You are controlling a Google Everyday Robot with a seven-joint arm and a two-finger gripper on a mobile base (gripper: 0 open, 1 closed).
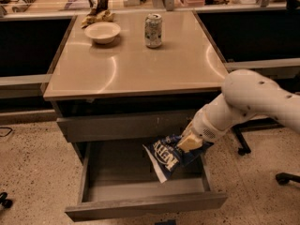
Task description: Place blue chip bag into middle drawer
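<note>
Low over the open drawer, the end effector (191,141) with its pale tan fingers was pressed together on the upper right part of a crinkled, dark navy blue chip bag (166,156) of foil with white lettering, pinching it. The bag hung tilted, with its white-edged lower end pointing down and to the left, over the inside of the wide, deep grey middle drawer (145,205), which stood far out from the cabinet. I could not tell whether the lowest corner of the bag touched the drawer floor. The bag was in the right half of the drawer, nearer to the back than to the plain front panel.

The thick white arm (253,97) came in from the right and bent down past the edge of the flat beige table (140,69). Just above the open drawer, a closed grey drawer front (122,125) with faint pale marks was shut flush. On the table, a silver-green soda can (153,30) stood upright near the back edge, and a shallow cream bowl (102,32) sat to its left, apart from it.
</note>
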